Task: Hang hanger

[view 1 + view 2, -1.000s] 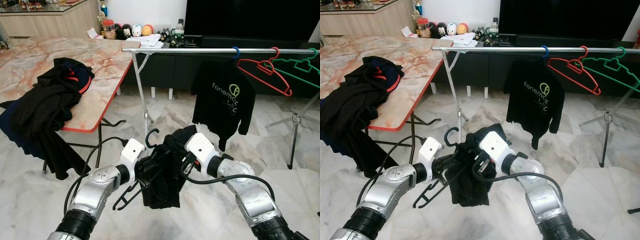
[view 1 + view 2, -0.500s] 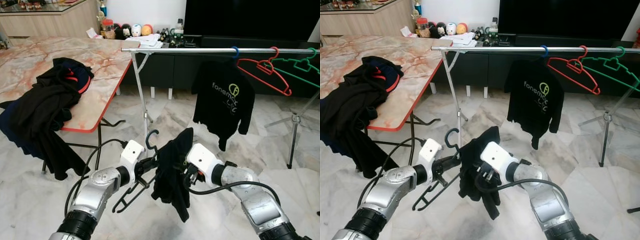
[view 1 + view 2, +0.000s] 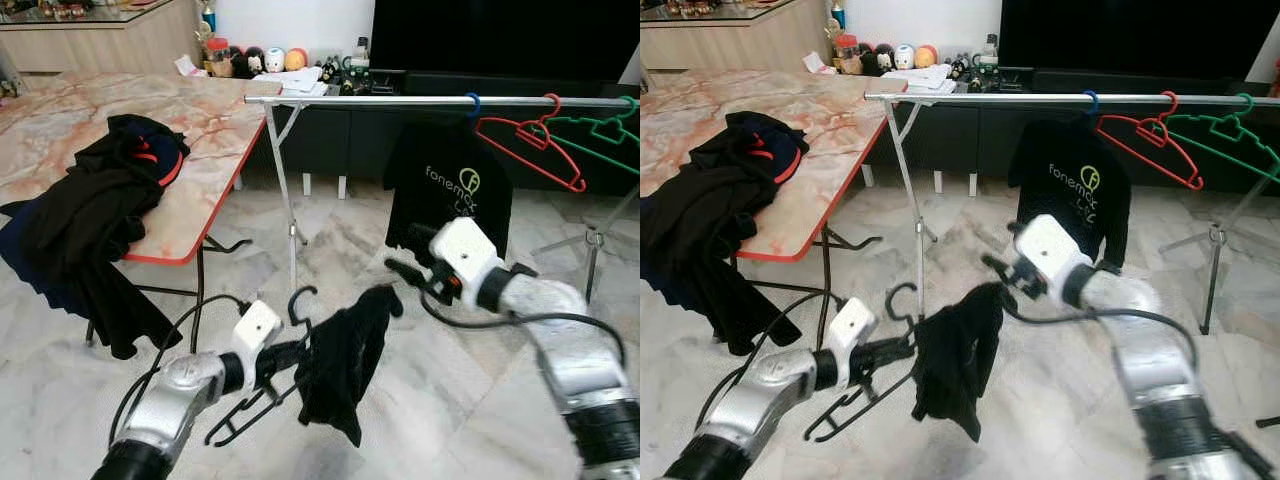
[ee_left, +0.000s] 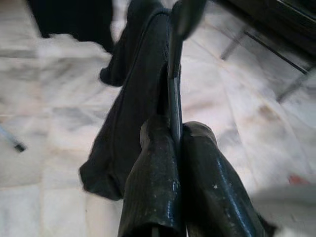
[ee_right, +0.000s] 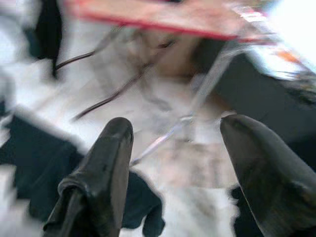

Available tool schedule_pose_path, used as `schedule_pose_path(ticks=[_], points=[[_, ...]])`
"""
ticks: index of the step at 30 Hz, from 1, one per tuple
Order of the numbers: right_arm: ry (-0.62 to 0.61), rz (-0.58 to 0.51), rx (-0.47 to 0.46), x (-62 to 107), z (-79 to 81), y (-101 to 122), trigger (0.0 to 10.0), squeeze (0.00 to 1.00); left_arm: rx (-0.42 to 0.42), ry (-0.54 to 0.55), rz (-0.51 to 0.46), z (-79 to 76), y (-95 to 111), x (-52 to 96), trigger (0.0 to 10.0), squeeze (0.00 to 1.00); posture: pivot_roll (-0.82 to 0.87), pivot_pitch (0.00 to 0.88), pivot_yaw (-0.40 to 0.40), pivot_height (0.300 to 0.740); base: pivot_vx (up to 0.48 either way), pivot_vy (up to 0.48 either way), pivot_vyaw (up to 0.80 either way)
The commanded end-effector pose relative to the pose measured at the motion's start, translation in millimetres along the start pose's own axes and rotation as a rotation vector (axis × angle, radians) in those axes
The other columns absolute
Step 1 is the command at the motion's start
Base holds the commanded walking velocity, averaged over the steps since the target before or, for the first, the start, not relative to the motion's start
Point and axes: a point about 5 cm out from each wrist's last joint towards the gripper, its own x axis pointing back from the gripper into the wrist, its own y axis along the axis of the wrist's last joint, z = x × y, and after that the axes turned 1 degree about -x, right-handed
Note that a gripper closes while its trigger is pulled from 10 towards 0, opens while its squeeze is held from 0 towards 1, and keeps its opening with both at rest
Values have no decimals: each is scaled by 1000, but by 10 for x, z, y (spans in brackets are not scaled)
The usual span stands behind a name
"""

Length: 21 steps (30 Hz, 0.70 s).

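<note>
Hanger (image 3: 262,385), draped with a black garment (image 3: 343,358), sat clamped in the left gripper (image 3: 283,360) jaws. Right gripper (image 3: 412,268) jaws gaped empty at 2 o'clock. Rail (image 3: 400,100) hanging remained undone.

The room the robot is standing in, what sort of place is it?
Most likely a home living room used for laundry: a large dark television on a low cabinet, a marble-patterned folding table piled with dark clothes, and a metal clothes rail with hangers.
</note>
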Motion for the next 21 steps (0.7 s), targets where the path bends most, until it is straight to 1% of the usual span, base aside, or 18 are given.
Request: schedule_pose_path(ticks=[1, 2, 3, 6, 9, 11, 12, 13, 14, 15, 16, 18, 19, 21], points=[[123, 2, 9, -4, 82, -50, 10000, 0, -65, -86, -68, -75, 165, 3, 10000, 0, -6, 75, 14, 740, 0, 0, 0], [194, 24, -9, 33, 85, -121, 10000, 0, -88, -139, -71, -128, 183, 27, 10000, 0, -6, 68, 8, 740, 0, 0, 0], [230, 28, -22, 50, 92, -148, 10000, 0, -98, -160, -71, -148, 190, 36, 10000, 0, -6, 68, 8, 740, 0, 0, 0], [344, 24, -67, 79, 141, -196, 10000, 0, -121, -209, -58, -189, 206, 47, 10000, 0, -7, 60, 3, 740, 0, 0, 0], [426, 82, -77, 72, 182, -312, 10000, 0, -159, -234, -47, -204, 219, 44, 10000, 0, -3, 52, -1, 740, 0, 0, 0], [487, 89, -88, 61, 228, -372, 10000, 0, -169, -266, -28, -224, 213, 52, 10000, 0, -1, 45, -3, 740, 0, 0, 0], [508, 81, -94, 53, 243, -383, 10000, 153, -170, -277, -22, -234, 212, 55, 10000, 0, 2, 43, -4, 740, 0, 0, 0], [523, 69, -101, 43, 256, -385, 10000, 784, -172, -288, -19, -244, 213, 59, 10000, 0, 2, 43, -4, 740, 0, 0, 0], [558, 39, -113, 34, 272, -368, 10000, 1000, -175, -307, -15, -263, 221, 71, 10000, 0, 4, 35, -5, 740, 0, 0, 0], [558, 39, -113, 34, 272, -368, 10000, 1000, -175, -307, -15, -263, 221, 71, 10000, 0, 4, 35, -5, 740, 0, 0, 0], [607, 11, -129, 35, 295, -345, 10000, 1000, -176, -325, -7, -278, 224, 82, 10000, 0, 4, 35, -5, 740, 0, 0, 0], [634, -3, -132, 35, 312, -336, 10000, 1000, -179, -329, -5, -279, 224, 83, 10000, 0, 3, 27, -4, 740, 0, 0, 0], [653, -7, -126, 34, 325, -340, 10000, 208, -183, -333, -2, -279, 228, 84, 10000, 0, 3, 27, -4, 740, 0, 0, 0], [672, -9, -119, 32, 337, -346, 10000, 208, -187, -339, 1, -279, 233, 86, 10000, 0, 3, 27, -4, 740, 0, 0, 0]])
